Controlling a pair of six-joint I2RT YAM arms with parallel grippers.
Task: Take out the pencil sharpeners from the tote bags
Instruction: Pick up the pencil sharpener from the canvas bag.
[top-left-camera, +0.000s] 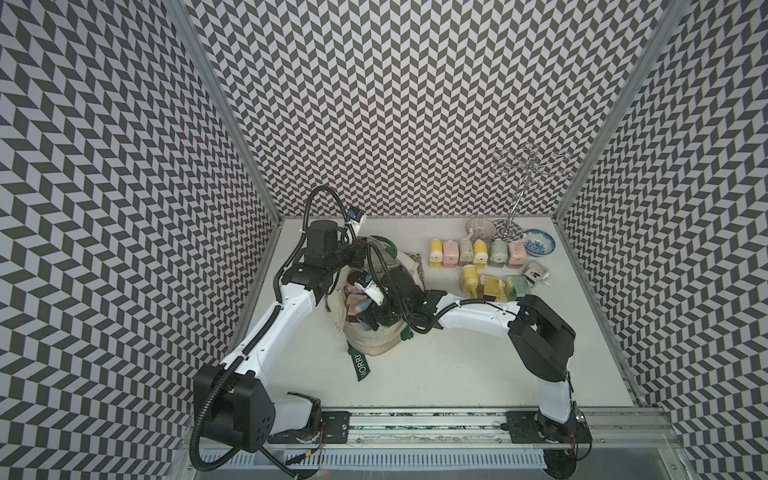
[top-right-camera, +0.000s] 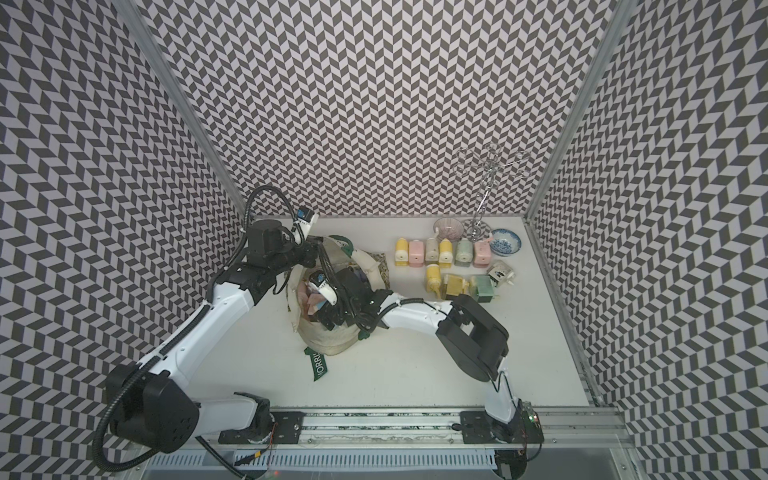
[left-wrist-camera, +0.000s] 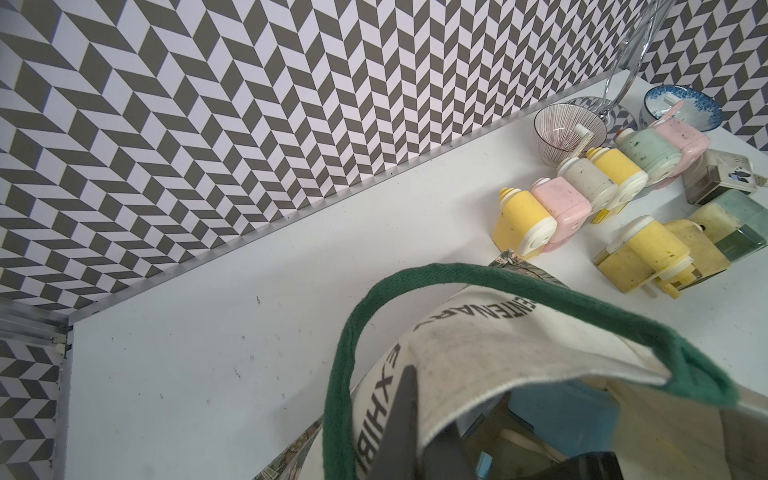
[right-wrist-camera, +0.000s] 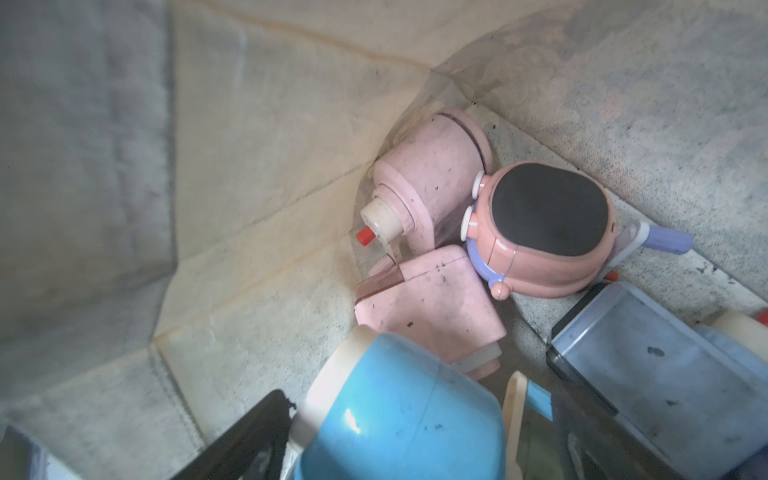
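The right gripper (top-left-camera: 372, 320) sits inside the bag (top-left-camera: 376, 347), fingers spread wide and holding nothing; the blue sharpener (right-wrist-camera: 395, 411) lies just under it, between the fingers, its barrel slanting across the gap, cream collar at the far end; it looks glossy and rounded, probably slippery; pink sharpeners (right-wrist-camera: 432, 299) huddle beyond it in the bag's corner; the left gripper (left-wrist-camera: 424, 436) is pinched on the bag's rim, so the right arm is nearer.

Both top views: high over near edge, looking down toward far wall (top-left-camera: 395, 124), whole table (top-left-camera: 436, 365) shared. Left wrist: close above tote bag (left-wrist-camera: 478, 345) rim, facing far right; pencil sharpeners (left-wrist-camera: 561, 203) shared with top views. Right wrist: inside bag, very near.
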